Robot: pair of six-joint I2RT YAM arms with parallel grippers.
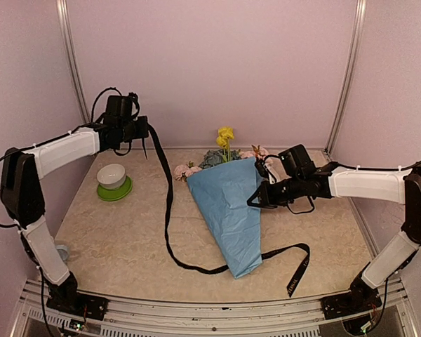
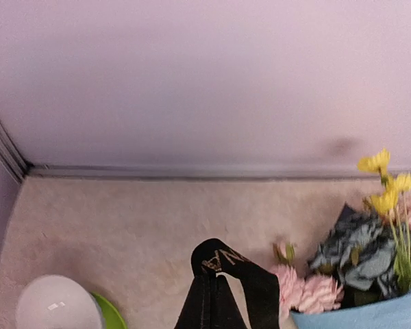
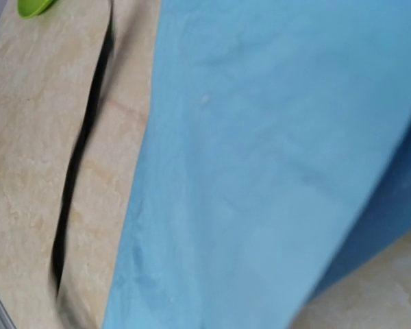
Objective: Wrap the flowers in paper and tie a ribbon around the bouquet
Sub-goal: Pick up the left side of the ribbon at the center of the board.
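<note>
The bouquet lies on the table as a light-blue paper (image 1: 228,210) cone, tip toward the near edge. Yellow, pink and blue-green flowers (image 1: 214,156) stick out of its far end. The black ribbon (image 1: 170,210) hangs from my raised left gripper (image 1: 144,130), which is shut on its end. It then runs across the table, under the cone's tip, to the front right. The left wrist view shows the lettered ribbon (image 2: 260,288) folded over my left gripper (image 2: 216,277). My right gripper (image 1: 257,199) is shut against the cone's right edge. Paper (image 3: 260,171) fills the right wrist view, hiding the fingers.
A white bowl (image 1: 111,174) sits on a green saucer (image 1: 115,192) at the left. Pale walls close in the back and both sides. The ribbon's loose end (image 1: 295,277) lies near the front right. The right wrist view shows ribbon (image 3: 82,151) on bare table left of the paper.
</note>
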